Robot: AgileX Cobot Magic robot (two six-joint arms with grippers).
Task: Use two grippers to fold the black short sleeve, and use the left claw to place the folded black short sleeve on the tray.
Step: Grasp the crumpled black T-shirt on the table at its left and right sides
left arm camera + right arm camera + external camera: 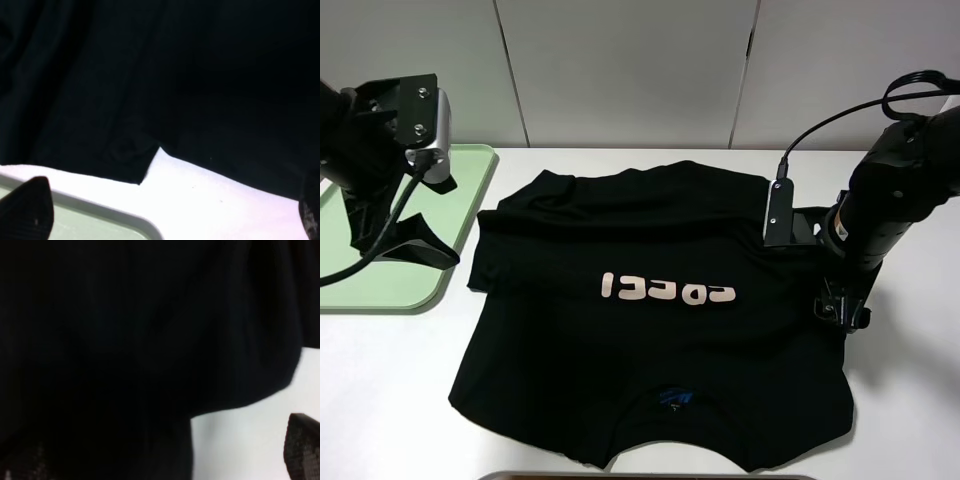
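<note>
Exterior high: my left gripper hung tilted over the tray, jaws wide, empty. My right gripper pointed down at the right edge of the black short sleeve, which lay spread on the white table before a pale wall, collar near, hem far, long axis near-to-far.
Left wrist: a fingertip stood over the tray rim.
Right wrist: jaws wide, cloth below.

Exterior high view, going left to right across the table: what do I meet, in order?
Tray → black short sleeve → right arm. The left pincer overlaps the tray, so it is left out.
</note>
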